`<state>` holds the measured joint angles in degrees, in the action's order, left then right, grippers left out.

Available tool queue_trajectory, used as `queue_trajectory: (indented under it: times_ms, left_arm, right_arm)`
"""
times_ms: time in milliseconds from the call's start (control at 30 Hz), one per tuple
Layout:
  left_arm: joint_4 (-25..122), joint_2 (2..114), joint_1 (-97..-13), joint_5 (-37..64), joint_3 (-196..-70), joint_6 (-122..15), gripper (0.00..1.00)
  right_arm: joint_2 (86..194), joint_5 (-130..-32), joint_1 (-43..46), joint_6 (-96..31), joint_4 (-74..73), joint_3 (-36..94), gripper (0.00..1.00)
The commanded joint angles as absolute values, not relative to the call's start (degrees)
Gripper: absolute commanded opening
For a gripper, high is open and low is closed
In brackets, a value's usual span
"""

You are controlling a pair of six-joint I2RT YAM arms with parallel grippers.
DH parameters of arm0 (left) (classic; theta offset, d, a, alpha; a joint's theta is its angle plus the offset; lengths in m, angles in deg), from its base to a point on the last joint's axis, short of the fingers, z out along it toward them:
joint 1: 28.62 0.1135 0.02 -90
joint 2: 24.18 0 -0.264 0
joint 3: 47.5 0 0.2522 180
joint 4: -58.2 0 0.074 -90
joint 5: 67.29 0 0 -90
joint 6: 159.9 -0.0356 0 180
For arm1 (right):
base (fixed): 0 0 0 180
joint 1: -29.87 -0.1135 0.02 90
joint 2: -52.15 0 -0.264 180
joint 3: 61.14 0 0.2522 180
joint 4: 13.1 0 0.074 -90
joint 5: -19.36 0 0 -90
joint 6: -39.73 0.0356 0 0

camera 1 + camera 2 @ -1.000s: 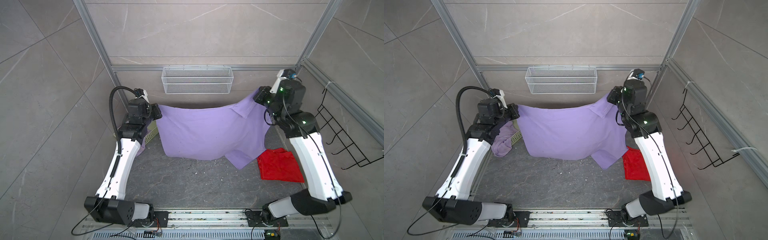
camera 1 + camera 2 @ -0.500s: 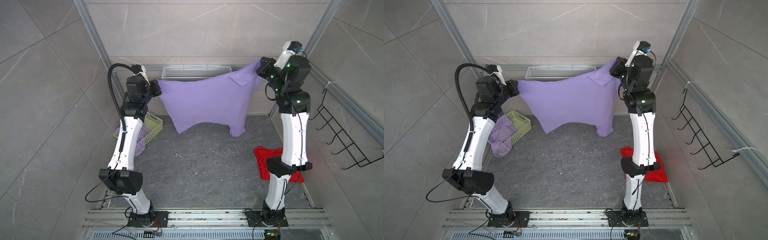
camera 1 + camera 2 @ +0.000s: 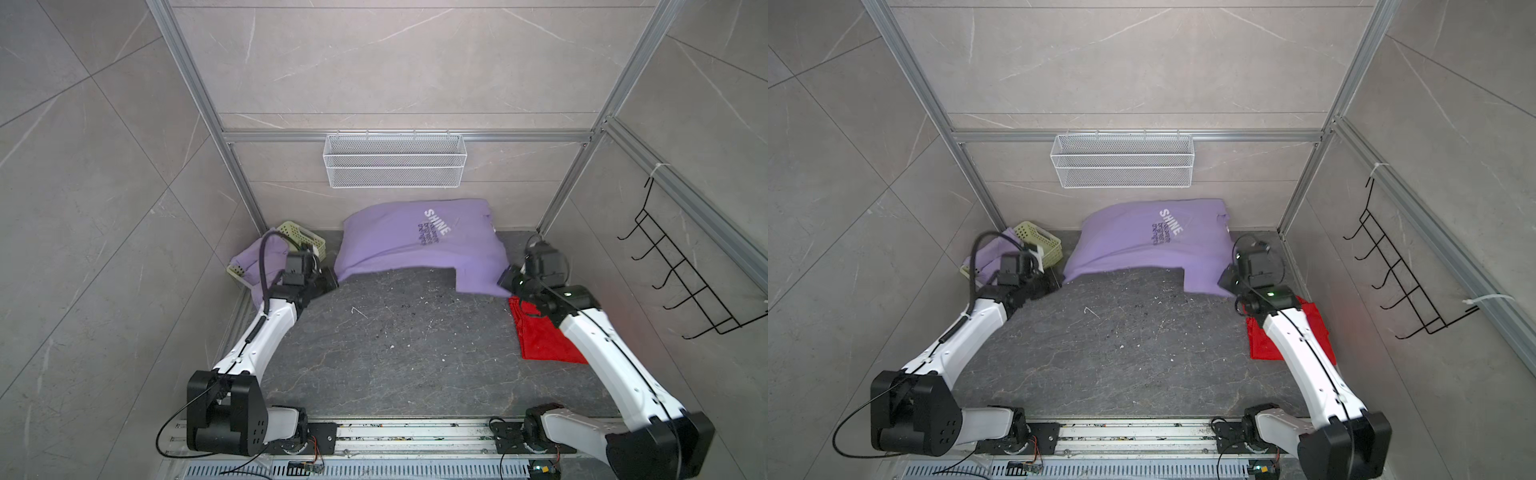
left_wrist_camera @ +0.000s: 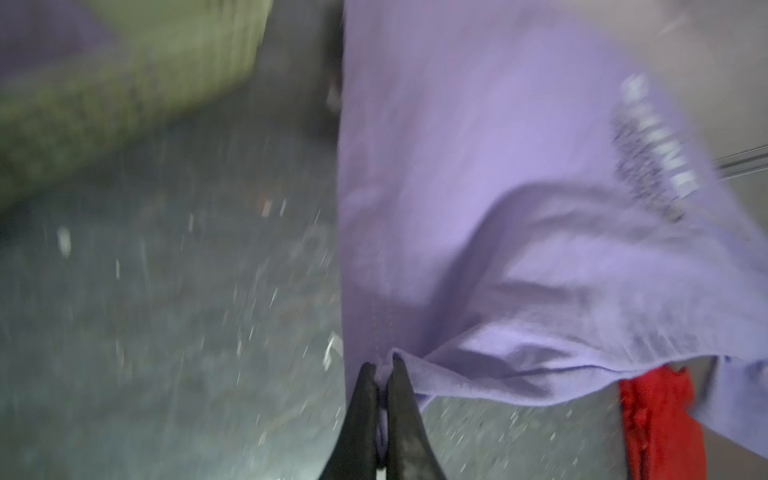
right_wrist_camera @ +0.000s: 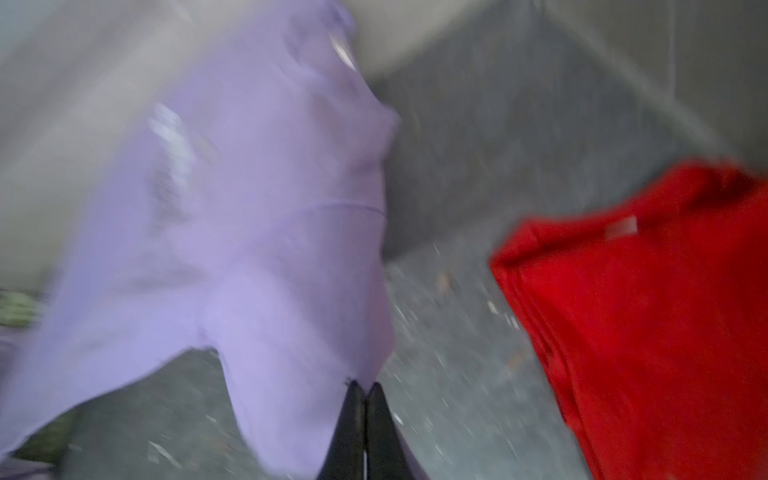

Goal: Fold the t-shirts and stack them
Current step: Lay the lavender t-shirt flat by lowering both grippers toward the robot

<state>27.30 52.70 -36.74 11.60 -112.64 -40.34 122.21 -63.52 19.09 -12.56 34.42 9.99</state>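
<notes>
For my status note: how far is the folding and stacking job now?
Done: a red folded garment lies at right. In hand: the SHINE t-shirt, spread print up, unfolded, left gripper and right gripper shut on its near edge. Left: folding it, then the second lilac t-shirt draped over the green basket.

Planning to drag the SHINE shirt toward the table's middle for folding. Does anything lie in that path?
Nothing visible does: the table in front of the shirt is bare. The red cloth lies to the right, near the shirt's corner, and the basket sits at the left, both outside that path.
</notes>
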Motion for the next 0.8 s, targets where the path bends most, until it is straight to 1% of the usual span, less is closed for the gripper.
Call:
queue_trajectory:
  times_ms: [0,100,200,333,600,700,767]
  left_arm:
    - [28.4,52.4,-37.4,12.4,-106.2,-35.6,0.00]
    - [28.8,54.1,-37.6,13.3,-102.7,-35.4,0.00]
    - [27.7,54.4,-37.7,14.9,-101.1,-34.8,0.00]
    - [26.2,52.0,-37.7,17.0,-99.1,-33.2,0.00]
    - [18.5,44.9,-37.7,18.9,-100.8,-32.9,0.00]
    - [13.5,43.0,-37.8,20.0,-102.8,-34.2,0.00]
    - [8.8,41.4,-37.7,21.1,-104.8,-35.2,0.00]
  right_arm:
    - [125.4,-67.2,19.3,-4.8,34.6,2.9,0.05]
    - [131.5,-70.6,19.5,-4.5,33.9,0.7,0.05]
    - [134.7,-71.2,19.5,-3.4,34.3,-0.5,0.03]
    - [133.9,-72.0,19.5,-3.2,33.2,-1.6,0.05]
    - [132.6,-73.5,19.4,-4.7,37.3,3.0,0.05]
    - [132.8,-75.7,19.5,-5.0,40.0,5.9,0.05]
    - [133.2,-78.9,19.6,-5.6,43.8,9.4,0.05]
